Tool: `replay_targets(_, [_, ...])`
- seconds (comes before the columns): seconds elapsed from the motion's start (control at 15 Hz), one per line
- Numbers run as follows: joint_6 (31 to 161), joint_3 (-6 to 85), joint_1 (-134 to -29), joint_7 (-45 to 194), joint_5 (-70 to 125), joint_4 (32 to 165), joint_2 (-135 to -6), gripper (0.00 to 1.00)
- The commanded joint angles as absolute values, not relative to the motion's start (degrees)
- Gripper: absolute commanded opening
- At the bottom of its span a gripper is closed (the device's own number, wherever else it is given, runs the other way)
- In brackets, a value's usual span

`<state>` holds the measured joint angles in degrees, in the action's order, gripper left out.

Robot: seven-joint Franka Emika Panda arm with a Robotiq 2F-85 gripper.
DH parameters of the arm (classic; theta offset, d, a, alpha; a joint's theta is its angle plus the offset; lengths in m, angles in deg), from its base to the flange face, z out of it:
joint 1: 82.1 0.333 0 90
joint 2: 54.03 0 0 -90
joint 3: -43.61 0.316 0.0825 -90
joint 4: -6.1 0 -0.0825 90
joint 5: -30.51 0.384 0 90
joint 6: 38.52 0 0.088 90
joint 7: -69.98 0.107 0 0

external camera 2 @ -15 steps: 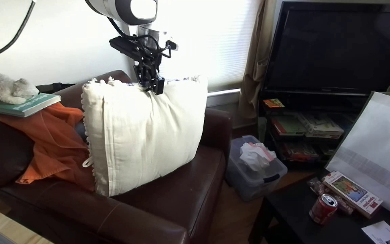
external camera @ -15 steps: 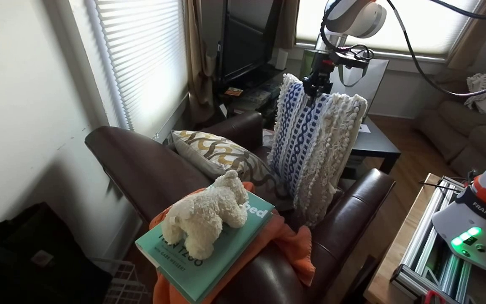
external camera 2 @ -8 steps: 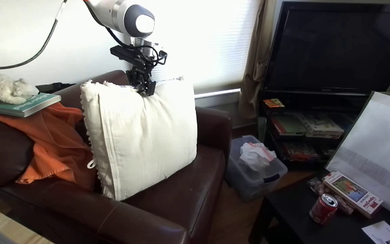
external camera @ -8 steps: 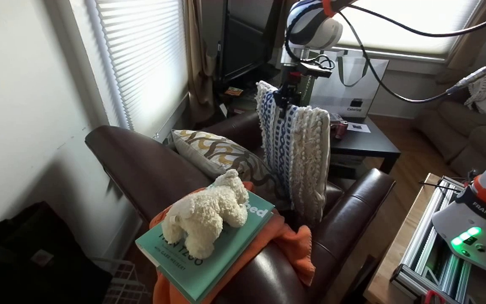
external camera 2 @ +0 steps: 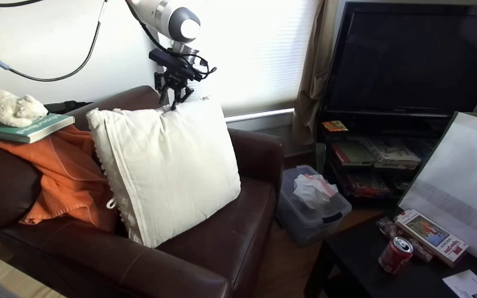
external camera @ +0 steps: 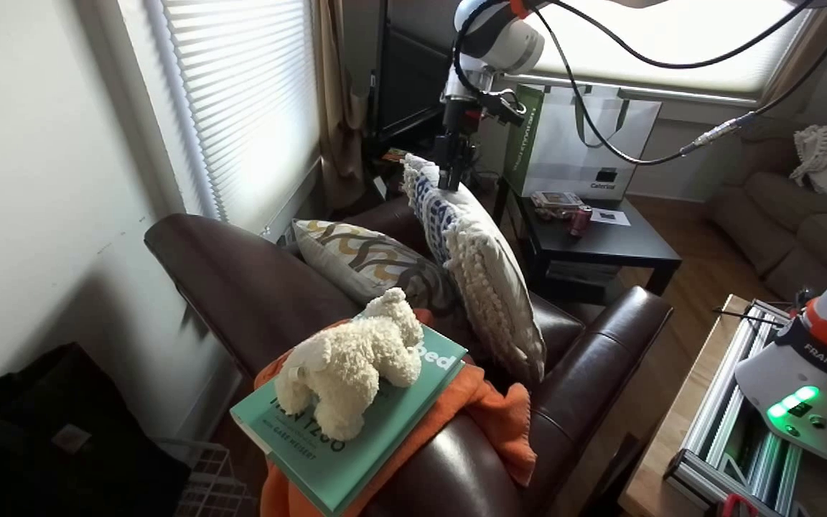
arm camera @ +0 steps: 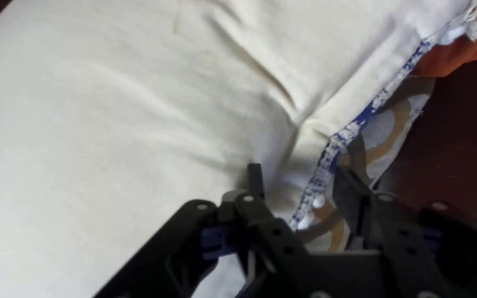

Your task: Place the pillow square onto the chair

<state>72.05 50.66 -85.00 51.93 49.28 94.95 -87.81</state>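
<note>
Pillow (external camera 2: pixel 180 178), top edge: between spread fingers (arm camera: pixel 256 182), not pinched.
Pillow, body: on the chair (external camera 2: pixel 226 227), tilted toward the chair's back.
Release: apparently the step in hand.
Exit: should run straight up from the chair, edge undisturbed.

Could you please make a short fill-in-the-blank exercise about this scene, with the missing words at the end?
In the wrist view, the blue-and-white edge of the pillow runs ____ the two fingers of the gripper.
The chair is covered in dark ____ leather.
The plush toy is on top of a green ____.
The can on the table is coloured ____.

Missing words: between; brown; book; red.
</note>
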Motion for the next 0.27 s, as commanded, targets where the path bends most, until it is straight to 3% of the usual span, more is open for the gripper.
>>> replay_targets(0.0, [71.9,51.0,-85.9,50.0,50.0,94.4,-87.8,0.56])
replay_targets(0.07, [71.9,51.1,-86.6,48.8,50.5,94.2,-87.8,0.63])
replay_targets(0.2, [71.9,51.3,-87.1,48.1,50.8,94.2,-87.8,0.67])
